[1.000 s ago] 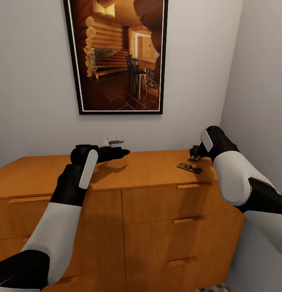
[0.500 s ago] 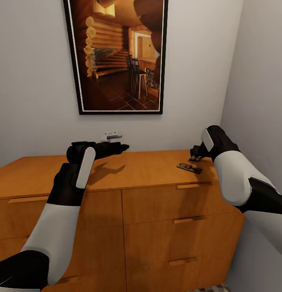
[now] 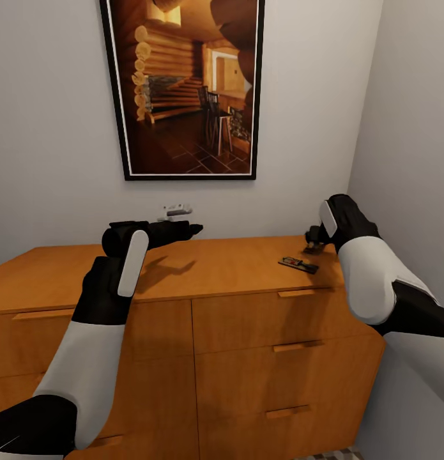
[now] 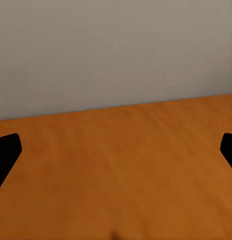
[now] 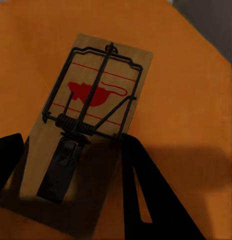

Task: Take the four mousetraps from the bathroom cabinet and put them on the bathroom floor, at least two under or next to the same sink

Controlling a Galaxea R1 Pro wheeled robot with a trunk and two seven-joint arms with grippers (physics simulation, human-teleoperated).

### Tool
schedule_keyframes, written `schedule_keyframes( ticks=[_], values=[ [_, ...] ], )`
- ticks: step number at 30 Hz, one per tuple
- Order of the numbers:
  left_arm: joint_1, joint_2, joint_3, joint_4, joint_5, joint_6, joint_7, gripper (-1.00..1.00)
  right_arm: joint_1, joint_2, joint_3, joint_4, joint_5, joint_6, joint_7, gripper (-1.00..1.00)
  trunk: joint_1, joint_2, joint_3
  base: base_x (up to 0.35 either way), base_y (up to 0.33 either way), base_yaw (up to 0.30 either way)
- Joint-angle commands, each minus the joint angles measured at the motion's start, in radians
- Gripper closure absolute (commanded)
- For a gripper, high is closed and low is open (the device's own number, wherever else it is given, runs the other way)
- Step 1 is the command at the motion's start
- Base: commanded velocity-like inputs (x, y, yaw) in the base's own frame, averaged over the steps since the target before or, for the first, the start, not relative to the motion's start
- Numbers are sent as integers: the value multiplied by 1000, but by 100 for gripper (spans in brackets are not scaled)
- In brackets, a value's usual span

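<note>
right claw [image 5: 71, 175] straddling mousetrap [image 5: 88, 112], near cabinet [image 3: 247, 300] top's right edge

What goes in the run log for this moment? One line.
right gripper: open, fingers straddling mousetrap | left gripper: open above cabinet

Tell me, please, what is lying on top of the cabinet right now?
Two mousetraps lie on the cabinet top near its right end; the right gripper's fingers straddle one of them.
</note>
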Motion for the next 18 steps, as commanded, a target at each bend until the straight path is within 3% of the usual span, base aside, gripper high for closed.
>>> schedule_keyframes(
  ticks=[1, 18],
  values=[
    [-1, 0, 0, -1, 6, 4, 5, -100, -1, 1, -5, -10, 7, 4, 2, 100, 0, -1, -1, 0, 0, 0],
    [-1, 1, 0, 0, 4, 4, 7, -100, -1, 1, -7, -67, 5, 4, 3, 100, 0, -1, -1, 0, 0, 0]
  ],
)
